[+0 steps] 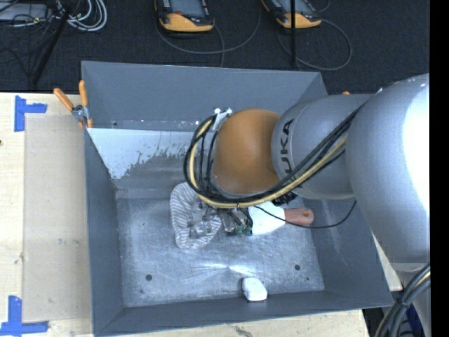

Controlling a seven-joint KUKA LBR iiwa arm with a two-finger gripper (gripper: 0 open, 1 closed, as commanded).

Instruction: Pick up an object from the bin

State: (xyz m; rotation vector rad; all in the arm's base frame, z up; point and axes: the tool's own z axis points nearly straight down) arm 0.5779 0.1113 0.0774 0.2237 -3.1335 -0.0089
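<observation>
My gripper is low in the middle of the bin, under the arm's orange cover. It is down on a crumpled grey-and-white striped cloth, which spreads out to its left. Just to the right of the gripper lies a white rounded thing, partly hidden by the arm. A pinkish-red stub pokes out beyond it.
A small white oval pebble-like thing lies alone near the bin's front wall. The arm and its cables cover the bin's back right and back middle. Bare floor shows at the left and front.
</observation>
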